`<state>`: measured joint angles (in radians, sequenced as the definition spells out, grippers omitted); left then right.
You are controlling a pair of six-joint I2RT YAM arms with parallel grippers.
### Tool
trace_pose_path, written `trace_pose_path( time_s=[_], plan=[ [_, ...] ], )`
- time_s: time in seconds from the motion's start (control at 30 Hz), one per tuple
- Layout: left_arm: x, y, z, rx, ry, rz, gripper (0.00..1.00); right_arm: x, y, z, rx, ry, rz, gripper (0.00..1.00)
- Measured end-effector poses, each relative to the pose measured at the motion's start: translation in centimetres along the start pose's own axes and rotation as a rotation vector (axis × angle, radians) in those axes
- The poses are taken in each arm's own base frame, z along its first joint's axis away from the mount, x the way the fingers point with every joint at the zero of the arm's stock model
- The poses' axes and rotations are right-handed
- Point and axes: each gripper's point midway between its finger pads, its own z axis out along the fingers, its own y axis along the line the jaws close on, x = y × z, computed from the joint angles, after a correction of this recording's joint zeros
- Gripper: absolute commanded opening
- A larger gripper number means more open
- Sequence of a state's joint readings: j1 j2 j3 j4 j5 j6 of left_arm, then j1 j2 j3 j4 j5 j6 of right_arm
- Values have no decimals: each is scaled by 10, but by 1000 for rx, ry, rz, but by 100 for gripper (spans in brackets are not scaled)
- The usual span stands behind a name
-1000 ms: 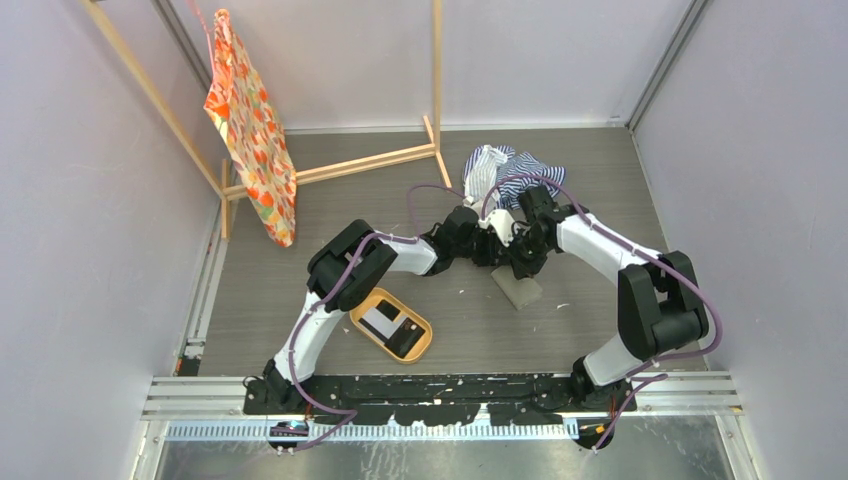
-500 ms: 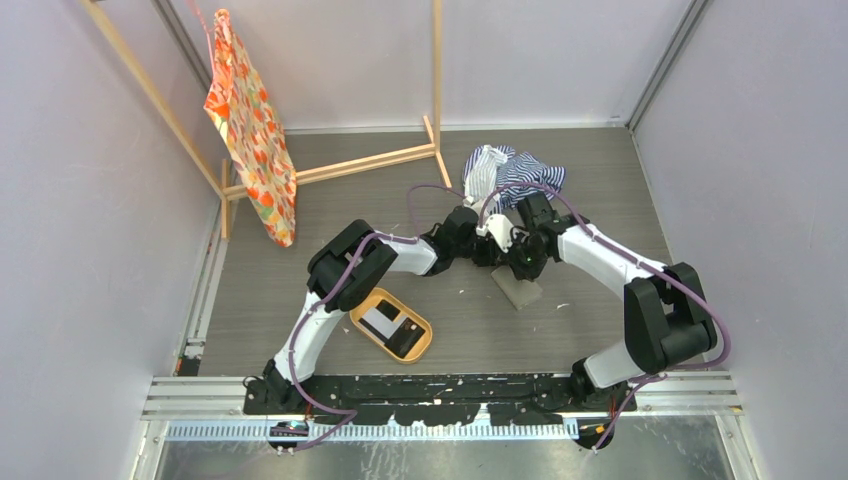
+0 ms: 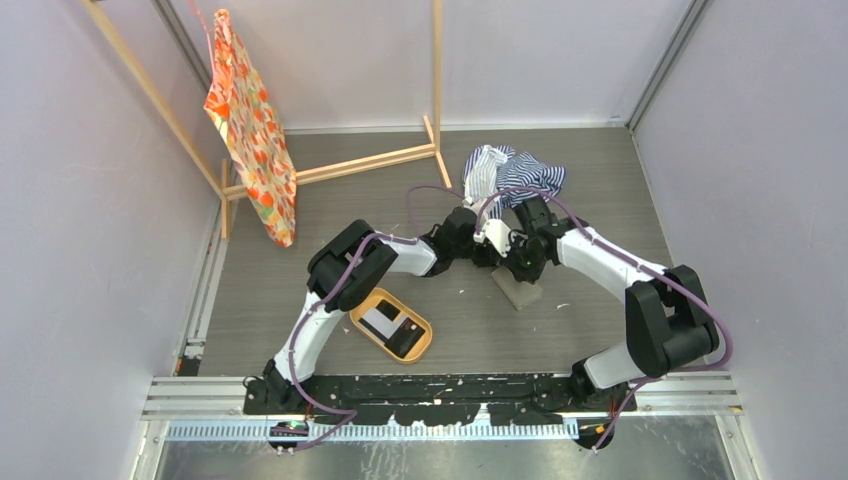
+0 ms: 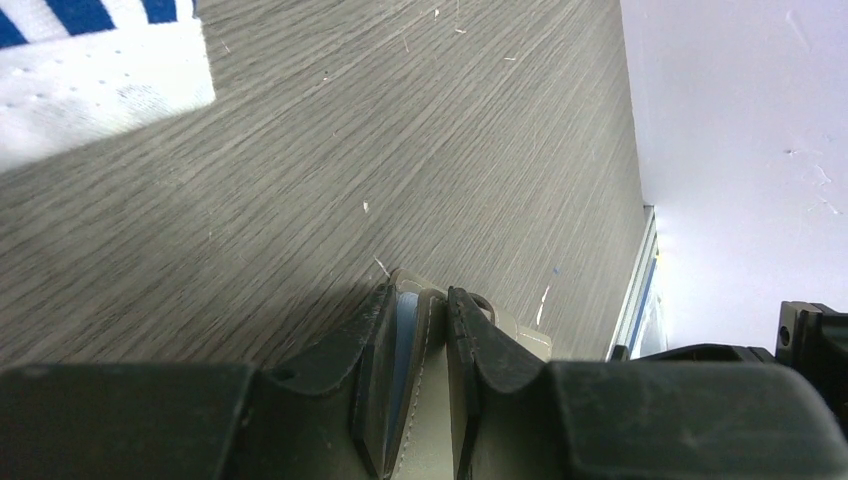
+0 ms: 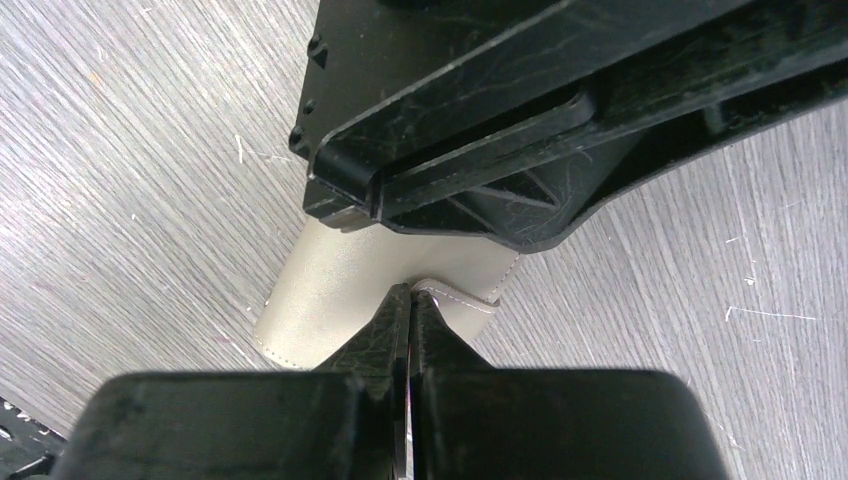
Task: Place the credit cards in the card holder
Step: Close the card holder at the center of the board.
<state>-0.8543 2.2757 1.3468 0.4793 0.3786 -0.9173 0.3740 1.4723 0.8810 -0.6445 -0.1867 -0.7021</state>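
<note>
The grey-brown card holder (image 3: 517,290) stands on the table mid-right. My left gripper (image 3: 492,254) is shut on one flap of it; in the left wrist view the left gripper (image 4: 418,300) clamps the leather (image 4: 432,400), and the pale blue inside (image 4: 405,345) shows beside it. My right gripper (image 3: 519,264) is shut on a thin credit card held edge-on. In the right wrist view the right gripper (image 5: 410,296) has its tips at the card holder's (image 5: 335,290) top edge. A white card (image 3: 379,320) and a black card (image 3: 403,339) lie in the orange tray.
The oval orange tray (image 3: 425,345) sits front left of the grippers. A striped cloth (image 3: 510,172) lies behind them. A wooden frame (image 3: 370,160) with a patterned orange cloth (image 3: 250,125) stands at the back left. Walls close in both sides.
My right wrist has shifted slightly left and down towards the card holder, and its elbow has swung right. The left arm has hardly moved.
</note>
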Motion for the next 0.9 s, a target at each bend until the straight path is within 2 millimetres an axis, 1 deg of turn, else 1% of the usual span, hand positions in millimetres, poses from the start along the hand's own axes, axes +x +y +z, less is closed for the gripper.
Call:
trace_pose_path(
  time_s=[0.03, 0.07, 0.13, 0.2, 0.27, 0.3, 0.37, 0.43, 0.5, 0.57, 0.63, 0.7, 0.77, 0.8, 0.83, 0.87, 0.9],
  plan=[
    [0, 0, 0, 1, -1, 0, 25, 0, 0, 0, 0, 1, 1, 2],
    [0, 0, 0, 2, -1, 0, 26, 0, 0, 0, 0, 1, 4, 8],
    [0, 0, 0, 4, -3, 1, 28, -1, 0, 0, -3, 2, 19, 29],
    [0, 1, 0, 6, -6, 0, 30, -1, 3, -1, -20, 2, 45, 47],
    [1, 1, -1, 11, -6, 1, 32, 1, 8, -3, -42, 9, 77, 59],
    [1, 1, -2, 13, -1, 1, 34, 3, 11, -4, -60, 11, 94, 63],
    [3, 0, -6, 20, 11, 3, 37, 4, 18, -8, -102, 10, 130, 67],
    [3, 1, -12, 17, 20, 5, 39, 0, 16, -16, -130, -17, 170, 69],
    [1, 3, -19, 1, 33, 16, 41, -6, 7, -28, -141, -72, 216, 71],
    [2, 5, -28, -30, 53, 31, 42, -11, -8, -46, -126, -157, 276, 74],
    [-1, 9, -39, -71, 70, 53, 43, -11, -21, -66, -90, -229, 315, 77],
    [-6, 18, -54, -136, 80, 80, 45, -8, -26, -86, -51, -285, 338, 81],
    [-11, 21, -70, -183, 81, 118, 49, -9, -28, -103, -18, -335, 351, 88],
    [-13, 19, -80, -201, 81, 143, 51, -9, -29, -109, -3, -357, 358, 96],
    [-18, 16, -92, -220, 72, 175, 52, -7, -33, -118, 21, -381, 371, 99],
    [-25, 6, -113, -234, 52, 226, 53, -5, -36, -125, 49, -399, 387, 100],
    [-30, -1, -125, -236, 36, 252, 53, -1, -40, -132, 79, -412, 406, 100]
  ],
)
